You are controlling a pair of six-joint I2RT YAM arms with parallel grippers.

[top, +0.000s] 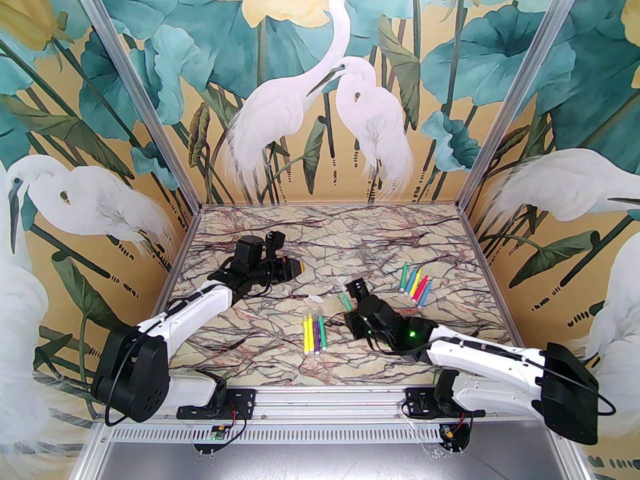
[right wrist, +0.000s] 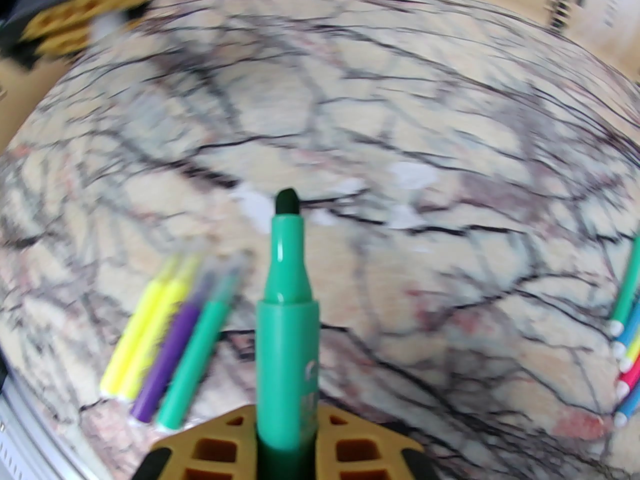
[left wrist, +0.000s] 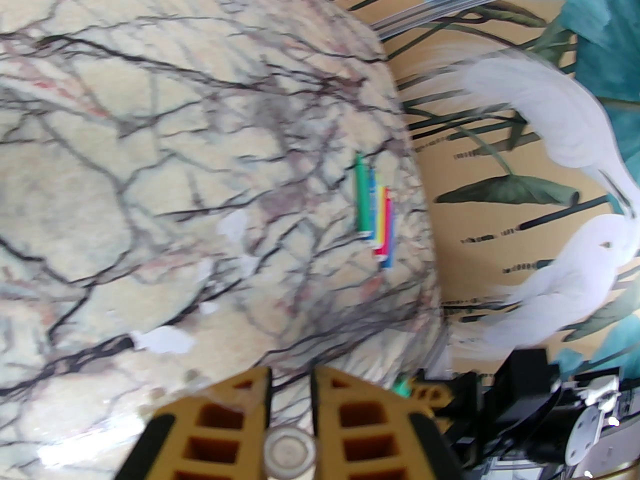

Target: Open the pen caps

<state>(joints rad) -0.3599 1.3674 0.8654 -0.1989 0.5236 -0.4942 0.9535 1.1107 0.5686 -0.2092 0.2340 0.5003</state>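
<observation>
My right gripper [top: 350,304] [right wrist: 287,418] is shut on a green pen [top: 345,299] [right wrist: 287,318] that points away from me with its dark felt tip bare. My left gripper [top: 299,267] [left wrist: 292,383] hovers up and to the left of it, jaws shut; in the right wrist view a pale blur that looks like a pen cap [right wrist: 107,23] sits at its yellow tips. Several flat white patches show on the marble between the arms. Two yellow pens, a purple one and a green one [top: 313,330] [right wrist: 165,338] lie side by side in the middle.
A second row of pens [top: 415,285] [left wrist: 375,213] [right wrist: 627,348], green, blue, yellow, pink and blue, lies at the right near my right arm. Painted walls close the table on three sides. Bare marble table [top: 250,228] stretches across the back.
</observation>
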